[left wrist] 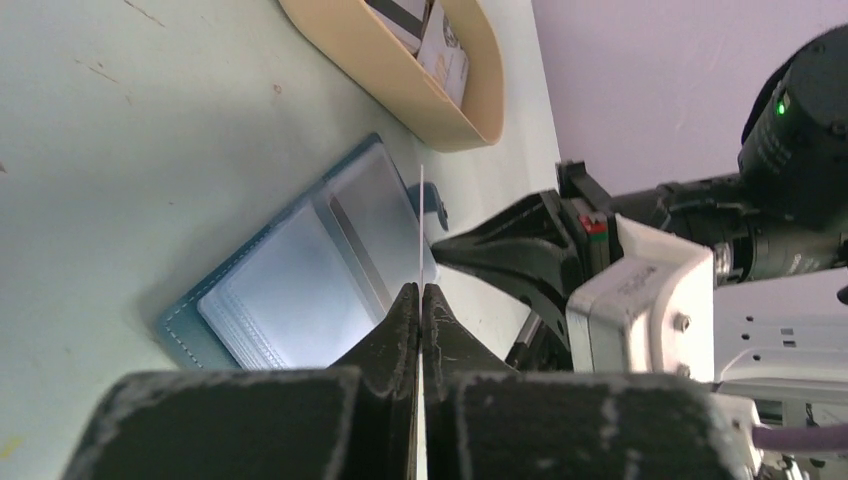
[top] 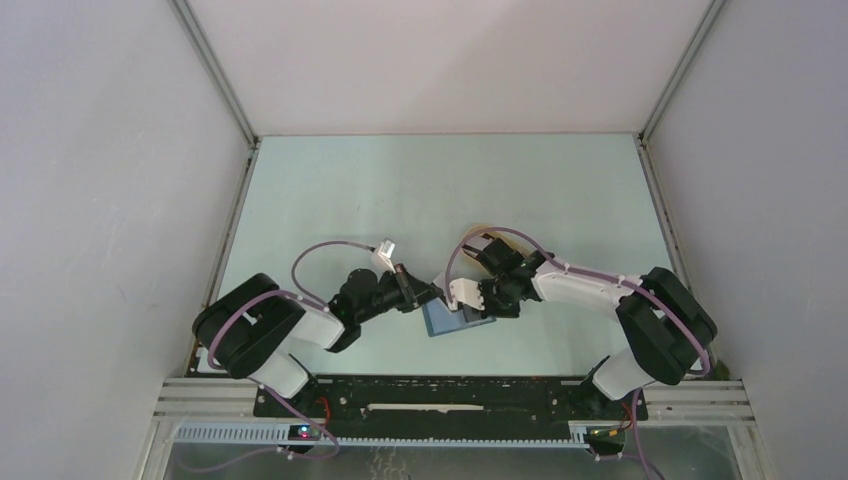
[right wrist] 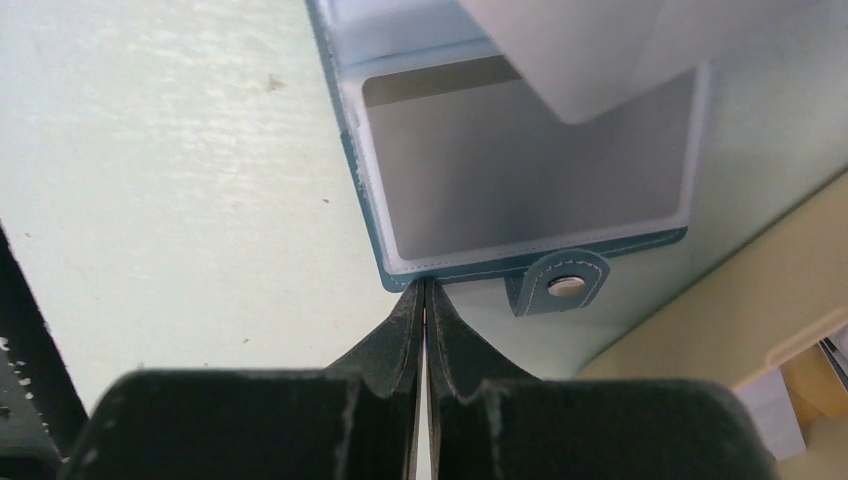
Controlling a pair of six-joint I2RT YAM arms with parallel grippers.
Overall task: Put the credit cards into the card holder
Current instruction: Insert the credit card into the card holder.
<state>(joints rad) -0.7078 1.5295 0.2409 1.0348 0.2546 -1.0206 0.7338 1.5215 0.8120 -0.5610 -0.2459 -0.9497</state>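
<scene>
Hovering above the open card holder (left wrist: 300, 290) on the worktop (left wrist: 130, 150): one pale credit card (right wrist: 600, 50), clenched edge-on in the left fingers (left wrist: 398, 330). Right fingers (right wrist: 395, 340) are pinched shut on the card holder's stitched edge, beside its snap tab (right wrist: 560, 283). Risk: the card's corner misses the clear pocket mouth and buckles it, or shoves the card holder out of that thin pinch.
</scene>
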